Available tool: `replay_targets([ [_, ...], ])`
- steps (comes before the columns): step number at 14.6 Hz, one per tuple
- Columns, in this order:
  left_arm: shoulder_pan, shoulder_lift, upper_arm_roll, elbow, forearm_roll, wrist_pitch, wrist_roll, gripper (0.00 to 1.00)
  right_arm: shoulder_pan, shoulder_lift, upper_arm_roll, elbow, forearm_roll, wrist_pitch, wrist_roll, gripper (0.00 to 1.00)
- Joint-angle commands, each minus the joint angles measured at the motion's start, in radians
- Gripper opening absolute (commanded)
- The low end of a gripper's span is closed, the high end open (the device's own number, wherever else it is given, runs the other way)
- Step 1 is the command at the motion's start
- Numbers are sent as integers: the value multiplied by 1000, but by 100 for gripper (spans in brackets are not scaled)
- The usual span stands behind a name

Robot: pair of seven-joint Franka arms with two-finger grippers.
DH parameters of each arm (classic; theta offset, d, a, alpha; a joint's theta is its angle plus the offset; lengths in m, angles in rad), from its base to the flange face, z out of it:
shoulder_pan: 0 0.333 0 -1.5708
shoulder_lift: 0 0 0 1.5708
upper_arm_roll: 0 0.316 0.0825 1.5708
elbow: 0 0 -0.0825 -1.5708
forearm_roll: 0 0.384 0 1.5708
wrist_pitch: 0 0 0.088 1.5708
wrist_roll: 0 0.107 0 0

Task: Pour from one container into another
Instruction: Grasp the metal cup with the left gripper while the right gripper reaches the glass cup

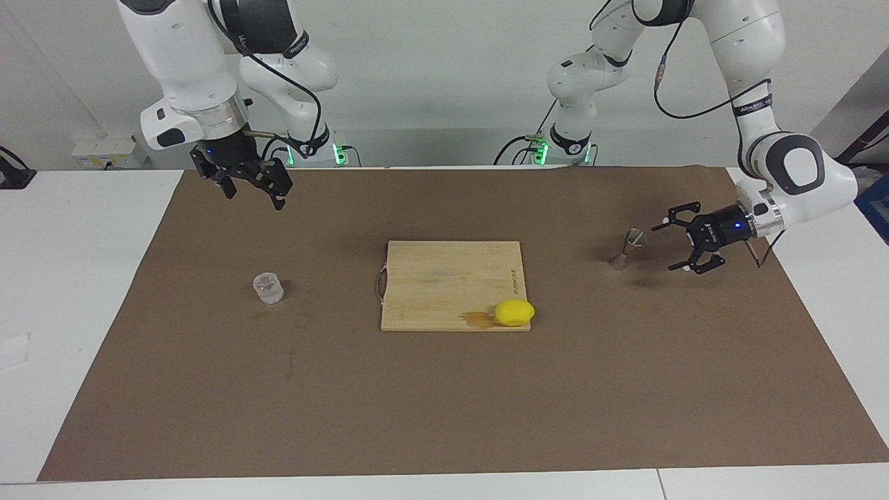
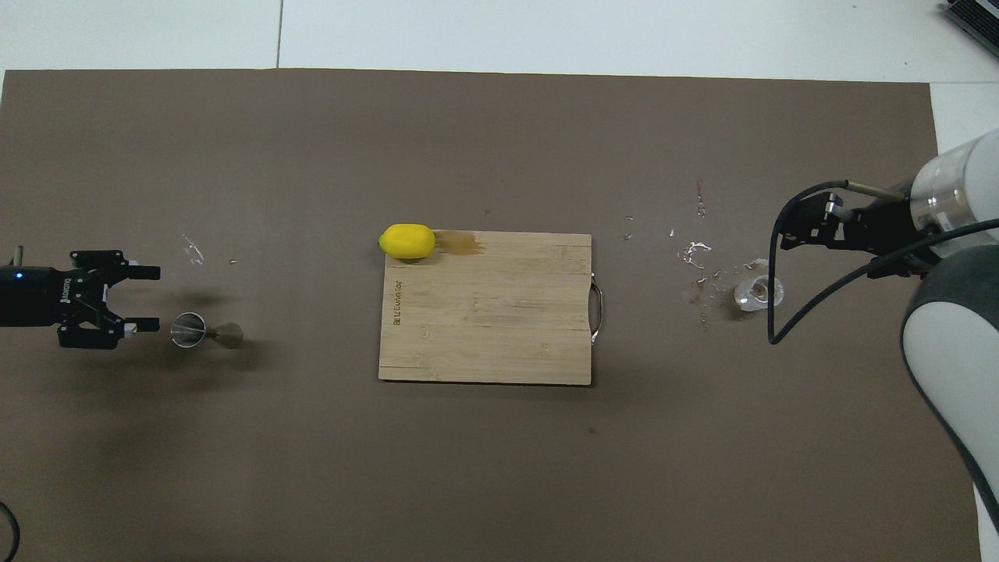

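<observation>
A small metal jigger (image 1: 628, 248) stands on the brown mat toward the left arm's end of the table; it also shows in the overhead view (image 2: 204, 332). My left gripper (image 1: 667, 246) (image 2: 152, 298) slants down just beside it, a little above the mat, open and empty, its fingertips short of the jigger. A short clear glass (image 1: 268, 288) stands toward the right arm's end (image 2: 759, 293). My right gripper (image 1: 255, 198) hangs open and empty high above the mat, beside the glass.
A wooden cutting board (image 1: 444, 278) with a metal handle lies at the middle of the mat. A yellow lemon (image 1: 514, 312) sits at its corner farthest from the robots, next to a wet stain. Spilled droplets (image 2: 695, 254) dot the mat near the glass.
</observation>
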Motion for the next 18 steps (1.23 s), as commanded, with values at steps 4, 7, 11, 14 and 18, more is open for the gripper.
replay_targets([
  [4,85,119,-3,-5,-93,-175,305,100,-6,-3,5,-10,49,18,296,97],
  [7,111,139,-4,5,-93,-226,361,100,-15,3,5,-10,76,24,460,97],
  [11,107,207,-4,-9,-165,-307,587,100,-56,24,3,-12,164,27,578,96],
  [14,98,210,-6,-12,-214,-303,600,100,-82,41,3,-21,191,44,672,96],
  [18,61,212,-6,-29,-250,-309,602,100,-144,43,3,-90,268,131,746,95],
])
